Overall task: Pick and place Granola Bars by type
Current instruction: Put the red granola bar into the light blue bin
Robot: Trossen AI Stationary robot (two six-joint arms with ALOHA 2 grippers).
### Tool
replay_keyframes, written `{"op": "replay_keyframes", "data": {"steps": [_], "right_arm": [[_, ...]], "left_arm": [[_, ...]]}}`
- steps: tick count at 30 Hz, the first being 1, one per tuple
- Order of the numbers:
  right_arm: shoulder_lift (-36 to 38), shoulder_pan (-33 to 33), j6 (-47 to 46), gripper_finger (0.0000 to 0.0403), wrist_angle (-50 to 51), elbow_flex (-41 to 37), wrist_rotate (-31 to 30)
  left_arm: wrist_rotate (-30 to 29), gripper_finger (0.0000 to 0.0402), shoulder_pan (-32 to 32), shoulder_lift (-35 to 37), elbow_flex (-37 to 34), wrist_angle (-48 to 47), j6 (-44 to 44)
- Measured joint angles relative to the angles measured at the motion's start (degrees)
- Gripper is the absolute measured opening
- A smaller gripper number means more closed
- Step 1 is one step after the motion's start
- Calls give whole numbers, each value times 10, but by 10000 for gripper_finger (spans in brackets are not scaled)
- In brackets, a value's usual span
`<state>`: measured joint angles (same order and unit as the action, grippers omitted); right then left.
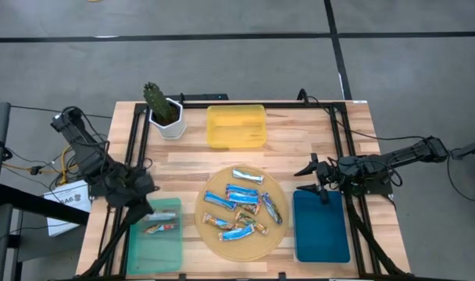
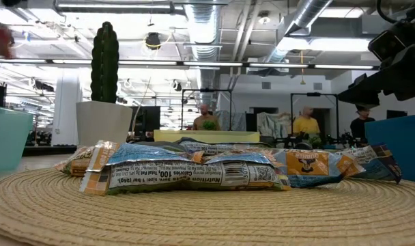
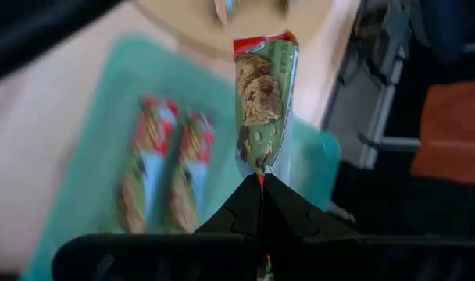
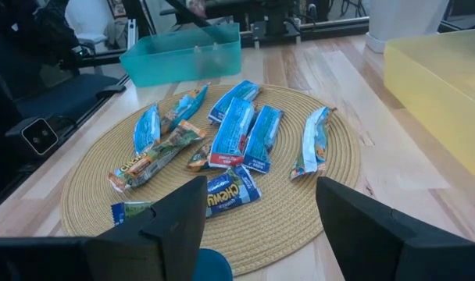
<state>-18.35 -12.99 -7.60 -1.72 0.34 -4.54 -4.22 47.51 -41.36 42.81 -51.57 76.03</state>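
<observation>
Both arms over table, one gripper engaged.
Left gripper [image 3: 261,183] pinched closed on a held bar at near-left edge; right gripper [image 4: 261,204] spread wide, hovering low at right side, arm reaching inward.

Both arms are dark, jointed and slim, with black cables trailing off them. The left claw [image 3: 261,204] has matte black wedge-shaped fingers; the right claw [image 4: 261,222] has broad black ones.

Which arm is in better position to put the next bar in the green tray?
Left: its gripper already pinches a granola bar above the green tray.
</observation>
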Motion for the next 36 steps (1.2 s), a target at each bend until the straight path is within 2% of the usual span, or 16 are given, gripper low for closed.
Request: {"op": "replay_keyframes", "data": {"steps": [7, 17, 23, 36], "right_arm": [[0, 0, 0, 234, 0, 0, 0], [0, 0, 0, 234, 0, 0, 0], [0, 0, 0, 234, 0, 0, 0], [0, 0, 0, 234, 0, 0, 0]], "left_arm": [[13, 0, 61, 0, 0, 29, 64], [-26, 0, 69, -12, 0, 29, 87], [-28, 0, 94, -53, 0, 31, 99], [-94, 0, 184, -202, 0, 47, 186]]}}
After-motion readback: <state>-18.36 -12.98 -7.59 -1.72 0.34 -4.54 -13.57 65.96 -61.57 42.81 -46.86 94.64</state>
